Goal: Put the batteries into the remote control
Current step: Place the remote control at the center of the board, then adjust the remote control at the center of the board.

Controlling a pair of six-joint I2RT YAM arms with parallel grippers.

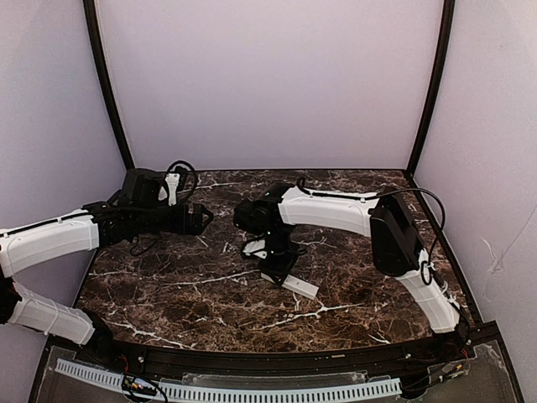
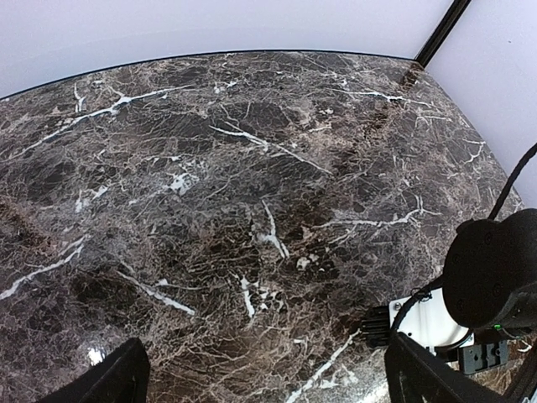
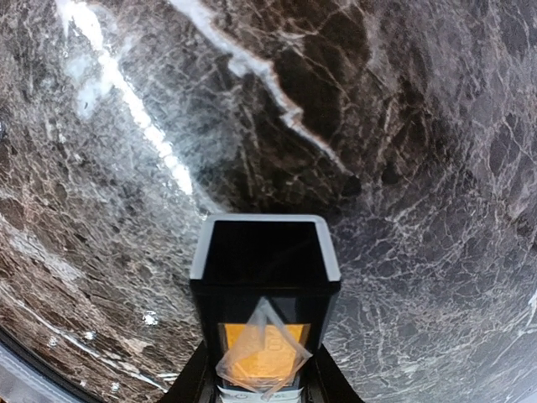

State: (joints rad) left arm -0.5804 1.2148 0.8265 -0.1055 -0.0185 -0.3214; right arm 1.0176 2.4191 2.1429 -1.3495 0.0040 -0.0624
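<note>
At the near edge, a white slotted strip (image 1: 252,390) runs along the front of the dark brown marble-patterned tabletop with white veins (image 1: 168,285). Both arm bases sit at this edge.

Right arm: it reaches in from the right side and bends down toward the middle of the tabletop. The right gripper (image 1: 275,267) is narrowed onto the slim white remote control (image 1: 300,287), one finger on each long side. In the right wrist view the right gripper (image 3: 260,388) clamps the remote control (image 3: 264,277) near its base, and the bar extends away from the camera. The visible face shows a dark recessed section with a white rim, and below it an orange patch under a crumpled piece of clear film. In the top view the free white end angles toward the near right and sits low at the tabletop. Whether it touches the surface cannot be determined.

Left arm: it extends from the left side, with the left gripper (image 1: 201,220) well apart from the remote control, to its left and farther back. In the left wrist view the left gripper (image 2: 268,390) stands wide, with nothing between its fingers (image 2: 117,378); bare tabletop lies ahead.

Beyond the tabletop stands a pale lilac back wall (image 1: 268,84).
</note>
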